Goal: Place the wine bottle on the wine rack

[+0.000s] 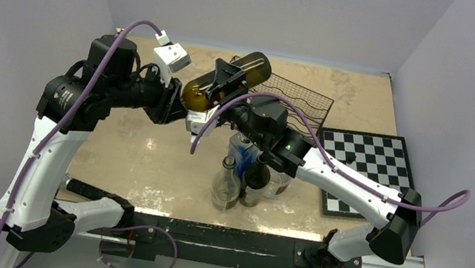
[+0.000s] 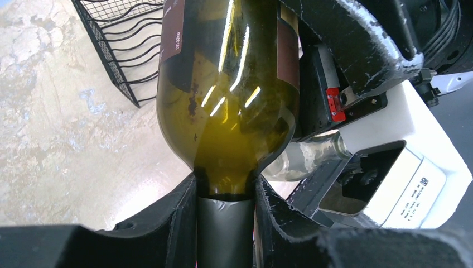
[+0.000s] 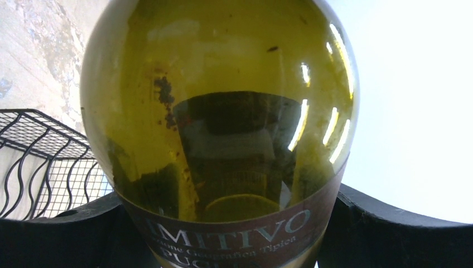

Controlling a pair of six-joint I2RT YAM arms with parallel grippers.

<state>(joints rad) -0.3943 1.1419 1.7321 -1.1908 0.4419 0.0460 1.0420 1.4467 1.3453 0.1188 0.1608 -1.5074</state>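
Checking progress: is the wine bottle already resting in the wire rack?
No, the wine bottle hangs in the air, the left gripper on its neck and the right gripper around its body, off the wine rack.

black-and-white arms (image 1: pixel 42 168), purple cables (image 1: pixel 117 43)

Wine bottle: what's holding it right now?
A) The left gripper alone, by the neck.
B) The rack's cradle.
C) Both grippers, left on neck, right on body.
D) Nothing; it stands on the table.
C: the left gripper is shut on the neck of the wine bottle and the right gripper is shut across its labelled body, holding it in the air, not in the wine rack.
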